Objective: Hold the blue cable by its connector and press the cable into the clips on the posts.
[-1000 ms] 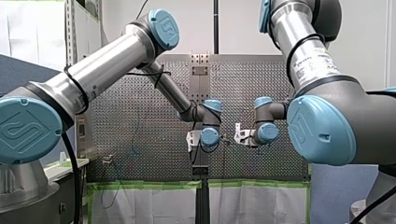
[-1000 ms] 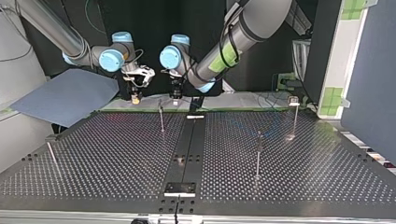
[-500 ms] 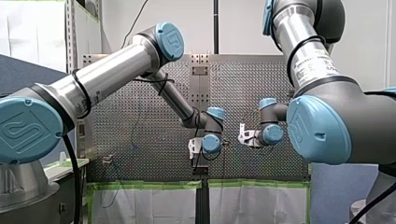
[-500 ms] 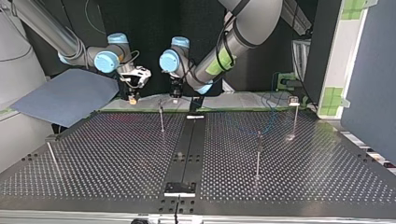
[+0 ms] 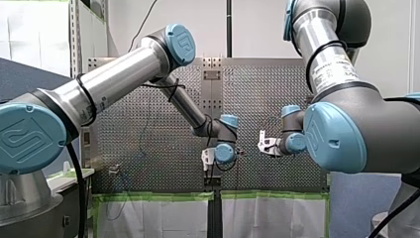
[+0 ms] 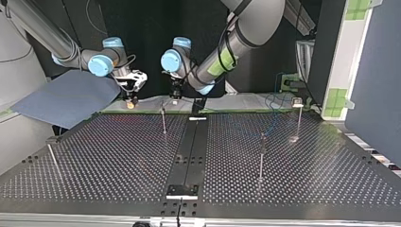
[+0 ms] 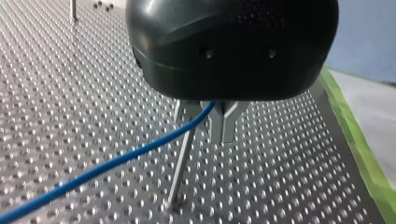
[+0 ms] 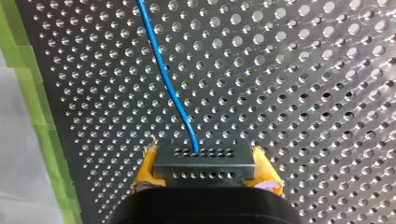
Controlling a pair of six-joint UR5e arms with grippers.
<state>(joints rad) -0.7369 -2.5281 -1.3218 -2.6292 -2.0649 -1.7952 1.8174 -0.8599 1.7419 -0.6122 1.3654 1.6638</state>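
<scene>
In the right wrist view my right gripper [image 8: 204, 173] is shut on the dark connector [image 8: 204, 158], held between its yellow pads [image 8: 147, 167]. The blue cable [image 8: 163, 70] runs ahead from the connector over the perforated table. In the left wrist view my left gripper [image 7: 223, 133] is shut on the blue cable [image 7: 116, 161], which passes between its metal fingers [image 7: 229, 122] just above a thin post [image 7: 180, 172]. In the top view both grippers hang at the table's far edge: my right gripper [image 6: 129, 101] and my left gripper [image 6: 175, 96], which is beside a post [image 6: 163, 120].
More posts stand on the table: one at the top view's left [image 6: 52, 158], one right of middle [image 6: 261, 156], one at the far right [image 6: 298, 116]. A blue sheet [image 6: 66, 97] lies off the far left corner. Green tape [image 8: 42, 140] lines the table edge.
My right gripper has moved toward the top view's left, away from my left gripper, with the connector in it. My left gripper has sunk slightly.
</scene>
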